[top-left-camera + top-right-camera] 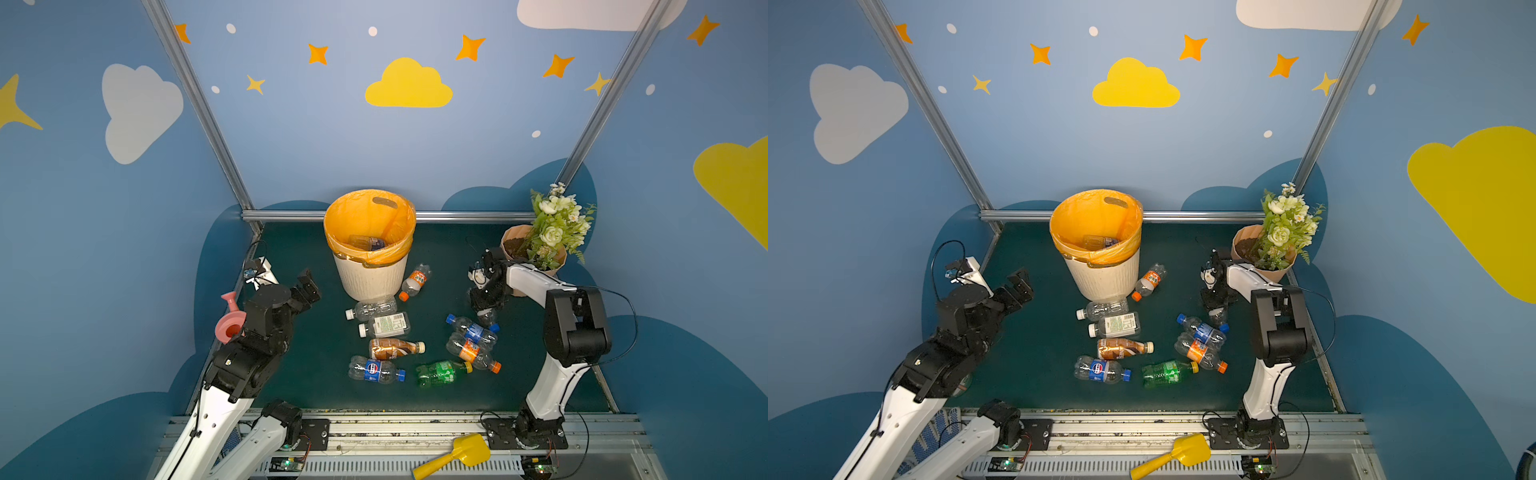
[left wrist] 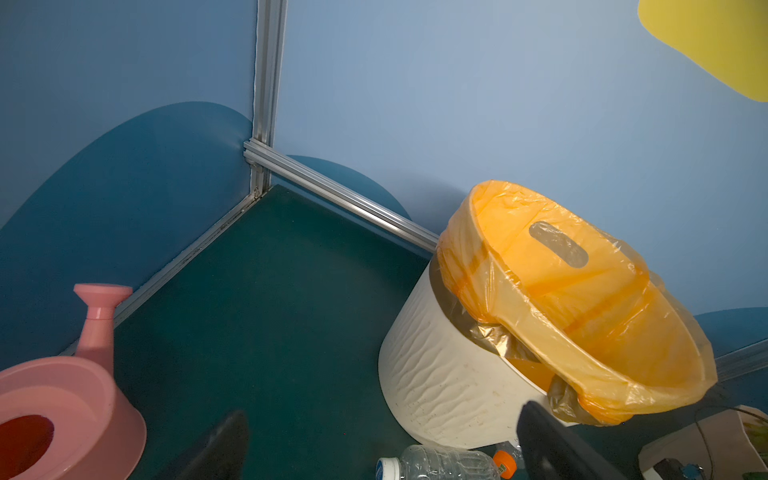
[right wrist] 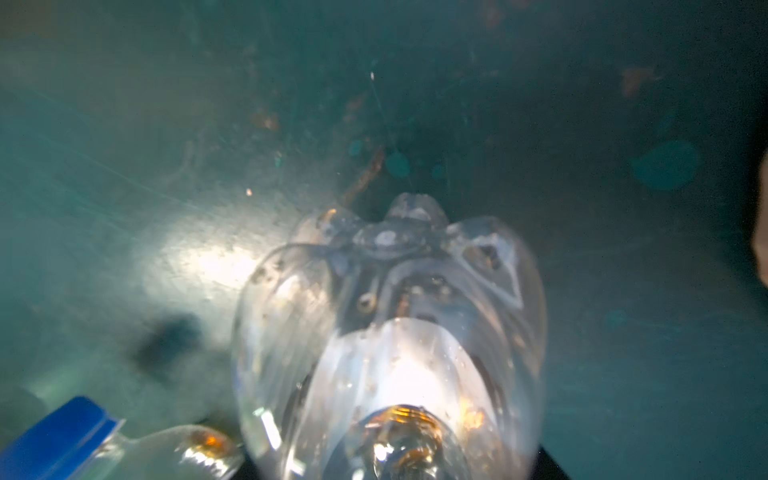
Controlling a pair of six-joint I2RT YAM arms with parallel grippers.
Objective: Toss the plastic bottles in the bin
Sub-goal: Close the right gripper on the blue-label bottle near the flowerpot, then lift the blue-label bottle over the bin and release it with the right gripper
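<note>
Dark green surface (image 1: 316,386) fenced by blue walls and metal rails, with open room at lower left. Bin (image 1: 370,278) at back centre; plastic bottles (image 1: 388,349) lying in front, one inside. Left pincer (image 1: 308,286) spread wide, empty, left of bin. Right pincer (image 1: 485,311) clamped on clear bottle (image 3: 390,332), grip plain only in right wrist view.

Bare table (image 1: 316,365) runs along the left edge, between the watering can (image 1: 228,328) and the bottles (image 1: 386,325) crowding the middle. The bin (image 1: 370,278) blocks the back edge, and the flower pot (image 1: 506,237) fills the back right corner.
</note>
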